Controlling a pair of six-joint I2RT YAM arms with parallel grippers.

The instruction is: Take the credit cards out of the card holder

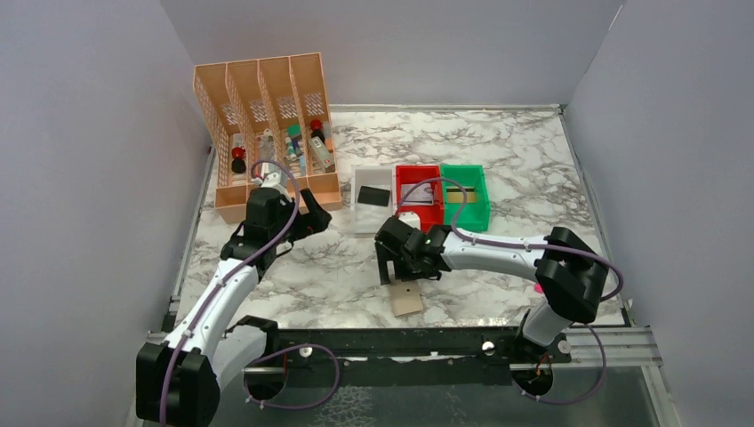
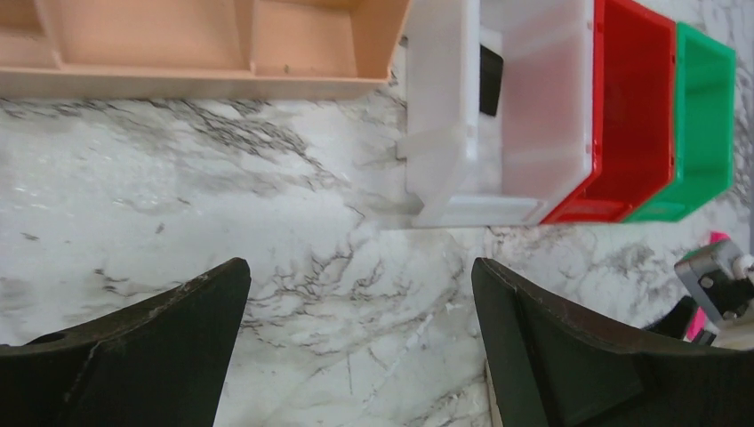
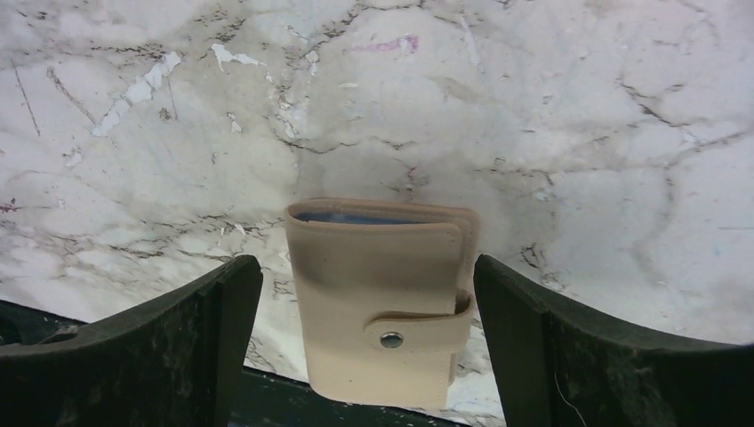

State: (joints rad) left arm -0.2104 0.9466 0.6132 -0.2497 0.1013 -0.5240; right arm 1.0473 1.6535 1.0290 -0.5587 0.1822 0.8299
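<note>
Tan snap-buttoned flat card holder [image 3: 382, 302] is lying closed, task seemingly just starting.
Both right gripper [image 3: 364, 271] and left gripper [image 2: 356, 276] are hanging released; closing in on the card holder seems next.

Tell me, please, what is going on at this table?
The right gripper hangs open over the tan card holder, which lies snapped shut near the front edge of the table, a finger on either side and apart from it. A black card lies in the white bin, a grey card in the red bin, and a gold-striped card in the green bin. The left gripper hovers open, holding nothing.
</note>
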